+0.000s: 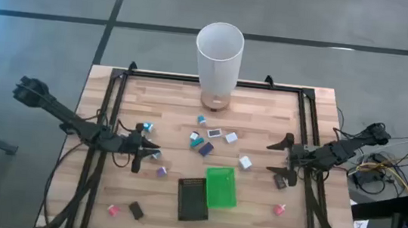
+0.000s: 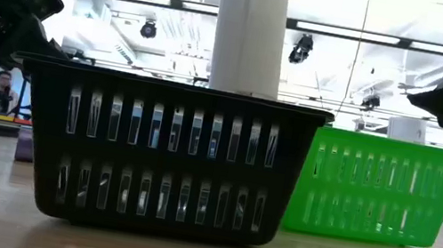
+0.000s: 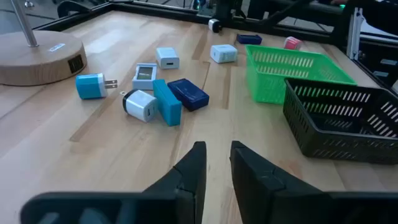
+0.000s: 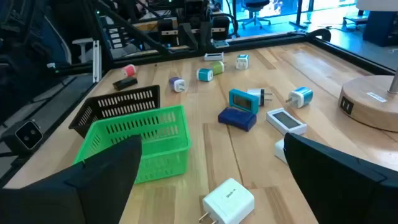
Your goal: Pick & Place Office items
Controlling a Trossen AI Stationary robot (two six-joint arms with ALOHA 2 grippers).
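Left gripper: the left gripper hovers over the left half of the table, fingers nearly together with only a thin slit between them, holding nothing
Right gripper: the right gripper hangs near the table's right edge, fingers spread wide, empty
Office items, centre: a cluster of office items lies mid-table, between the two grippers; a dark blue block and a teal block touch there
Office items, edges: a pink piece and a black piece sit near the front left corner; another pink piece lies near the front right corner; a white plug lies just ahead of the right fingers
Baskets: a black basket and a green basket stand side by side, touching, near the front edge
Cylinder: a tall white cylinder on a round wooden base stands at the middle of the rear edge
Open room: bare wood in front of the left gripper and along the front edge beside the baskets
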